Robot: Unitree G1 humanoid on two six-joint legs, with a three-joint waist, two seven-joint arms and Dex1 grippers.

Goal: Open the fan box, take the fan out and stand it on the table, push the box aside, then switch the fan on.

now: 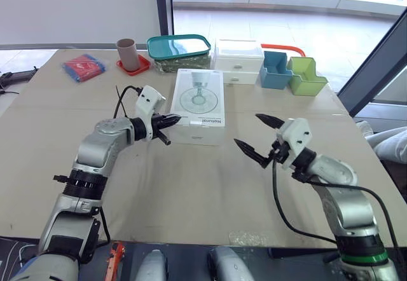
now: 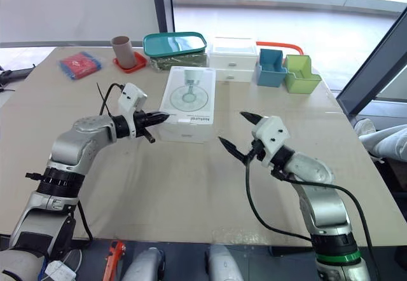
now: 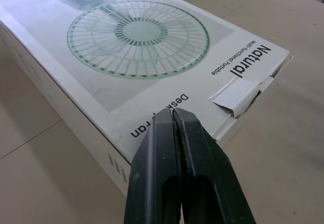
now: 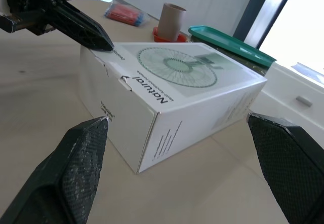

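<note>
Left eye view, read from the left: a red packet (image 1: 83, 67) and a brown cup (image 1: 126, 53) sit well behind and left of the box (image 1: 199, 103). The box lies flat and closed on the surface (image 1: 191, 192), with the fan presumably inside it. The left arm (image 1: 102, 144) reaches in from the box's left. Its jaws are pinched shut on nothing, and their tips are at the near left corner of the box's top, seemingly touching it. Right of the box and nearer than it, the right arm (image 1: 337, 185) holds its jaws spread wide, well apart from the cardboard. Behind the box stand a teal-lidded tray (image 1: 179, 46) and a white drawer unit (image 1: 238, 60). Further right are a blue bin (image 1: 275, 70) and a green bin (image 1: 305, 76).

Nothing braces the box. If the closed tips pry or push at the near end, the light carton is likely to skid back toward the tray rather than open. The tips could also slide off the smooth lid, or tear the cardboard instead of lifting it.

The left wrist view shows the tuck flap (image 3: 238, 95) at the box's near end with one corner already lifted, just beside the tips; the left eye view gives only a small hint of this. The right wrist view adds the box's end face and long side, with the left jaws' tips at the top corner.
</note>
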